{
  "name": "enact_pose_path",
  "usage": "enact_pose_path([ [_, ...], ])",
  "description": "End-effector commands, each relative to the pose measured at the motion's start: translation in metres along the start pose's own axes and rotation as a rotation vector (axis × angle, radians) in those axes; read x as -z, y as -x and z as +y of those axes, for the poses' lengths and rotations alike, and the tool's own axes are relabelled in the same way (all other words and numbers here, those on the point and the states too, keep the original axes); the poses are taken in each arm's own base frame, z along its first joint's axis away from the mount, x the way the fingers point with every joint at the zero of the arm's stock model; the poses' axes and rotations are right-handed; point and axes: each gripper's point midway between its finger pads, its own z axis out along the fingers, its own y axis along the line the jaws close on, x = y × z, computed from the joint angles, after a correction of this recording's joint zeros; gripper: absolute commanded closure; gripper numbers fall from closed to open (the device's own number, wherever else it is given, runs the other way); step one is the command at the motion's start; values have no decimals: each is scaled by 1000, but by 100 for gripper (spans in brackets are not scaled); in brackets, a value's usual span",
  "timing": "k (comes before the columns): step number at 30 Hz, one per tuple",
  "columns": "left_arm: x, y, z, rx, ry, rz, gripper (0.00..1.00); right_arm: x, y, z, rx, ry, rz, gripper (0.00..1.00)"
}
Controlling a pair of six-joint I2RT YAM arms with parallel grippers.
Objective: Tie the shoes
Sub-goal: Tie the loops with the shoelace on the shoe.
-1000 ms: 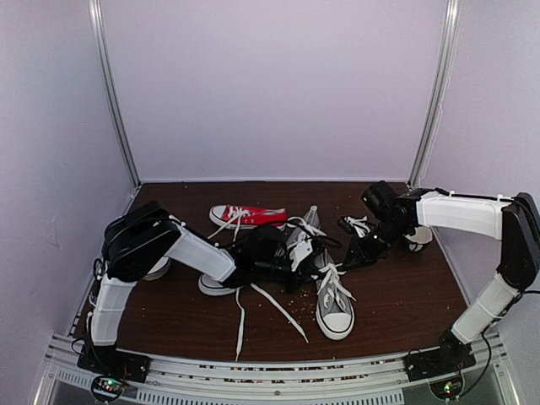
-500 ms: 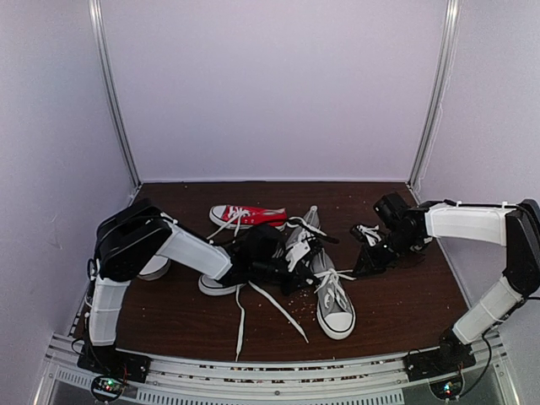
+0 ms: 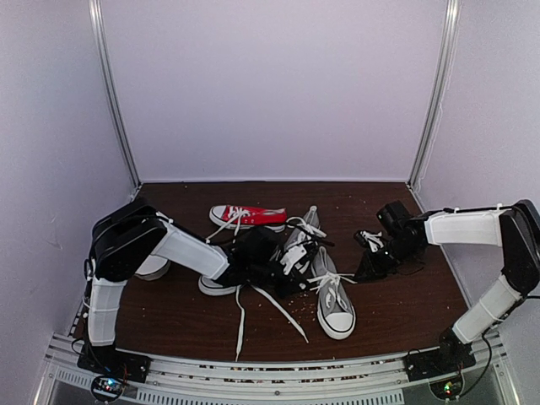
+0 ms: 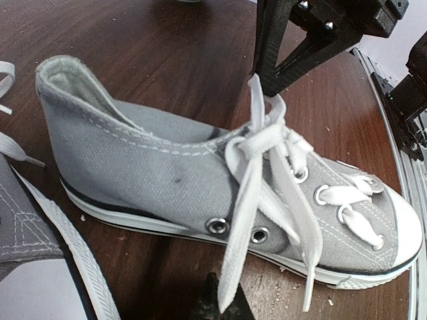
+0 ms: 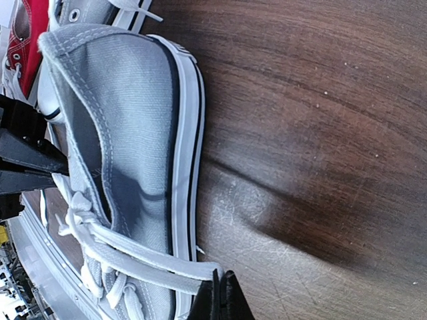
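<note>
A grey sneaker [image 3: 334,297] with a white toe cap lies mid-table, toe toward the near edge. It also shows in the left wrist view [image 4: 153,167] and the right wrist view [image 5: 127,120]. My left gripper [image 3: 292,268] is at its left side, shut on one white lace end [image 4: 243,220], pinched at the bottom of its own view [image 4: 221,308]. My right gripper [image 3: 365,270] is at the shoe's right, shut on a lace loop [image 5: 153,259] pulled taut across the sole, held at the fingertips [image 5: 222,293]. The laces cross in a knot [image 4: 270,133] over the tongue. A second grey sneaker [image 3: 299,239] lies behind.
A red sneaker [image 3: 247,216] lies at the back centre. White-soled shoes [image 3: 216,285] sit under the left arm. Loose white laces [image 3: 282,310] trail toward the near edge. Another laced shoe [image 3: 369,240] lies by the right arm. Crumbs dot the brown table [image 3: 396,312].
My right gripper has moved right and toward the near edge, drawing its lace loop out from the shoe. The left gripper keeps hold of its lace and has moved a little left and toward the near edge.
</note>
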Motion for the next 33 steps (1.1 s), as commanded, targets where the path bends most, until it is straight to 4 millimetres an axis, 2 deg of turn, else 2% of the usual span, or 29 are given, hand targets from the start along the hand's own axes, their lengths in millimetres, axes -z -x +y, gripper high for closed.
enact_pose_path([
  [1, 15, 14, 5, 25, 26, -33, 100, -2, 0, -14, -28, -32, -10, 100],
  [5, 21, 27, 1, -12, 23, -63, 100, -5, -3, -16, -31, -32, 2, 100],
  [7, 22, 34, 2, -43, 34, -70, 100, -5, -2, -10, -23, -7, -2, 100],
  [11, 21, 45, 15, -65, 70, -63, 100, -1, -3, 2, 24, -2, 15, 100],
  [15, 23, 42, 38, -23, 117, -61, 100, 5, -18, 7, 26, -8, 43, 100],
  [17, 22, 42, 43, -17, 123, -63, 100, 3, -28, 11, 23, 0, 61, 100],
  [19, 20, 44, 45, -21, 120, -61, 100, 0, -36, 13, 18, 5, 85, 100],
  [26, 15, 35, 50, -3, 122, -33, 100, -9, -47, 1, 4, -28, 121, 100],
  [33, 15, 26, 55, 15, 130, -18, 100, -16, -48, -3, -1, -28, 133, 100],
])
